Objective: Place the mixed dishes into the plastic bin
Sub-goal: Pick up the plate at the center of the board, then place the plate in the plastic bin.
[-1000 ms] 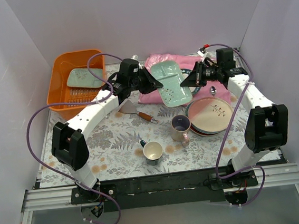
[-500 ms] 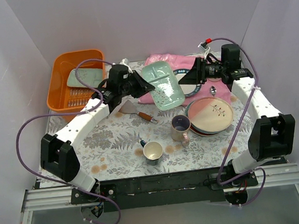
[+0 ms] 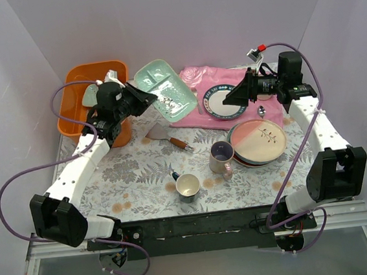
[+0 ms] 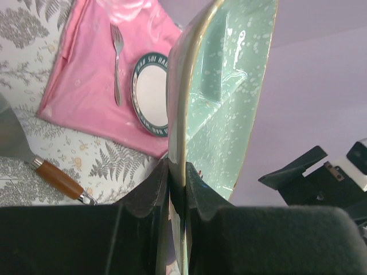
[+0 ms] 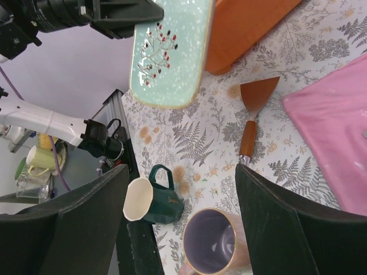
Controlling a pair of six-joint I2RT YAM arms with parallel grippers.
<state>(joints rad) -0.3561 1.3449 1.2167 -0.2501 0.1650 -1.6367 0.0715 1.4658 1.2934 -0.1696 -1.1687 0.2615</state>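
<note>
While the left hand (image 3: pixel 143 102) clamps it: green tray (image 3: pixel 164 94) hangs right of the bin (image 3: pixel 76 73).
Right hand (image 3: pixel 232 98): fingers spread, nothing held.
Left to do: plates (image 3: pixel 261 138), lilac mug (image 3: pixel 221 153) on the table (image 3: pixel 134 168).

Plain pale lilac walls (image 3: pixel 179 21) enclose three sides of a fern-printed tablecloth (image 3: pixel 135 171), under soft, even light.

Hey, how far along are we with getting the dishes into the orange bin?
Done: one pale green dish lies in the orange bin. In hand: the left gripper clamps the mint-green tray, lifted beside the bin. Left: the stack of plates and the lilac mug on the table; the right gripper is open, empty.
</note>
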